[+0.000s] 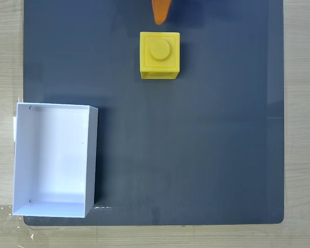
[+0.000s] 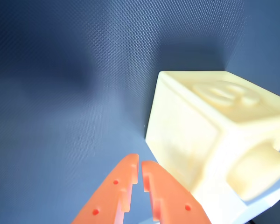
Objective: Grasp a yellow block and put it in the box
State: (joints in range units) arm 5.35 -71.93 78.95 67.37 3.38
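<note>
The bright yellow plastic block [image 1: 159,55] sits on the dark mat, far from the white open box [image 1: 91,155]. The orange fingers [image 2: 140,173] are together, just beside it. It looks light and hard; grip its flat sides.

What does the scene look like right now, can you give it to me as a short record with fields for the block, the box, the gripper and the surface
yellow block: upright on the dark mat, stud face up, near the top centre of the fixed view
box: white, open-topped, nothing in it, at the mat's lower left in the fixed view
gripper: orange, fingers shut together, holding nothing, just beside the block in the wrist view
surface: dark mat on a light wooden table
block in box: no
</note>
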